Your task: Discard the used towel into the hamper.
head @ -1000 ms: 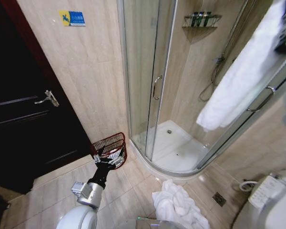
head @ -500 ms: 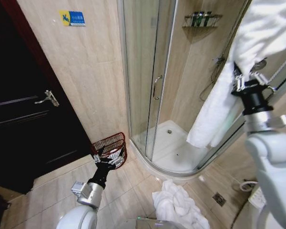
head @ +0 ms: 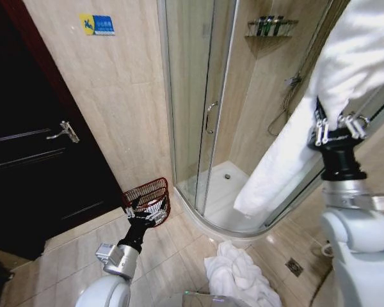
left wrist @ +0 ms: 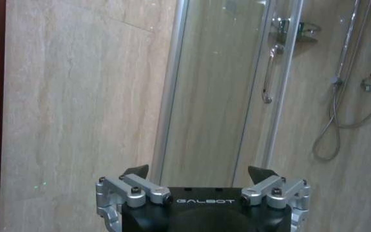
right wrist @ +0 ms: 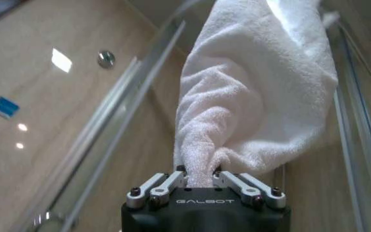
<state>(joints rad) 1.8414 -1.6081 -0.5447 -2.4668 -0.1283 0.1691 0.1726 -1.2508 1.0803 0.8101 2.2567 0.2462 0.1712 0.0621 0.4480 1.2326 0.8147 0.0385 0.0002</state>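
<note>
The right pincer (right wrist: 198,180) was clenched on a bunched fold of the white towel (head: 345,70), raised high by the shower enclosure (head: 198,115). The left pincer (left wrist: 198,176) waited low, released, near the hamper (head: 147,192) by the door. Grasp done; carrying and dropping seemingly remained.

White towel (head: 288,153) hangs long, pinched high; reddish wire hamper (head: 148,194) upright on floor by shower.

Towel (head: 345,70) fluffy white terry cloth; hamper (head: 147,192) open-weave wire; wall tiles (head: 115,96) glossy
</note>
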